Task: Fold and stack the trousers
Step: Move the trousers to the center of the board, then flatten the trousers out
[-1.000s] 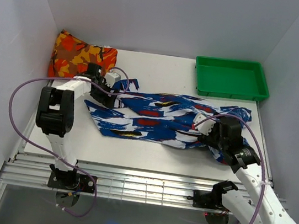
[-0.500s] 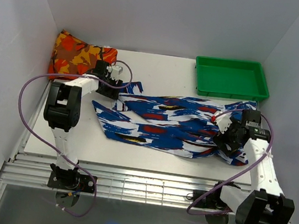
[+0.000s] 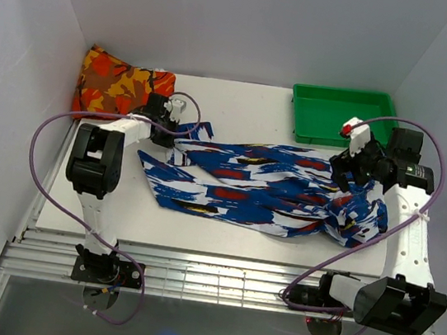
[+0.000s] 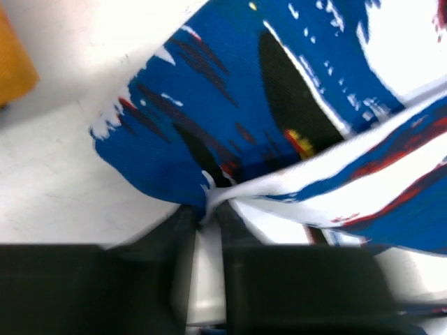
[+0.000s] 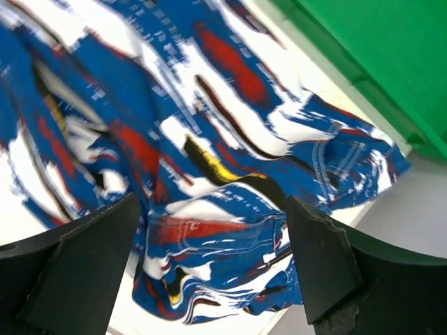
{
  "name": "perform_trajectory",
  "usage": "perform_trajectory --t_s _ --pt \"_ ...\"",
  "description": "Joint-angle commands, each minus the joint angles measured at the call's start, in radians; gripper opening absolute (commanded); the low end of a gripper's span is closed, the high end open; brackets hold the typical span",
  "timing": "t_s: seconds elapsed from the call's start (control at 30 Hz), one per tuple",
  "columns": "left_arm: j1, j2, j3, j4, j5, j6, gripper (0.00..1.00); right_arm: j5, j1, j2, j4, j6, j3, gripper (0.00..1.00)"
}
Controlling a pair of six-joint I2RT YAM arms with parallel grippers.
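Observation:
The trousers (image 3: pixel 246 183), blue, white and black with red and yellow patches, lie stretched across the table from left to right. My left gripper (image 3: pixel 180 132) sits at their left leg end, near the back left. In the left wrist view it (image 4: pixel 208 213) is shut on a pinched fold of the trousers (image 4: pixel 230 105). My right gripper (image 3: pixel 349 164) hovers over the bunched waist end at the right. Seen from the right wrist, it (image 5: pixel 209 230) is open, its fingers (image 5: pixel 91 258) wide apart above the trousers (image 5: pixel 209 139) and touching nothing.
An orange, red and yellow folded cloth (image 3: pixel 119 82) lies in the back left corner, close to my left gripper. A green tray (image 3: pixel 346 92) stands at the back right, just behind my right gripper, and its edge (image 5: pixel 377 56) shows in the right wrist view. White walls enclose the table (image 3: pixel 232 106).
My left gripper has shut on the trouser leg end. The right arm has swung from the front right up toward the back right, over the waist end, which now lies bunched further right.

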Motion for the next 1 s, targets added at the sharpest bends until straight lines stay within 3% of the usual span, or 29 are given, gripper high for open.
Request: perform_trajectory --t_s 0.0,0.13,0.47,0.73,0.93,0.97 --pt "-0.011 0.064 -0.032 -0.179 -0.049 -0.018 0.02 0.083 -0.004 0.070 0.122 0.231 0.023 0.90" --pt "0.015 -0.009 -0.039 -0.219 -0.117 0.033 0.00 0.263 -0.048 0.212 0.145 0.266 0.001 0.91" --pt "0.242 -0.304 -0.045 -0.247 -0.262 0.330 0.00 0.283 -0.252 0.420 0.294 0.367 -0.002 0.91" --pt "0.223 -0.327 -0.068 -0.198 -0.313 0.487 0.00 -0.031 -0.257 0.555 0.378 0.490 0.058 0.91" --pt "0.214 -0.298 -0.077 -0.164 -0.384 0.515 0.00 -0.169 -0.221 0.654 0.351 0.499 0.084 1.00" --pt "0.214 -0.292 -0.062 -0.181 -0.390 0.509 0.00 -0.167 -0.214 0.668 0.331 0.476 0.083 0.93"
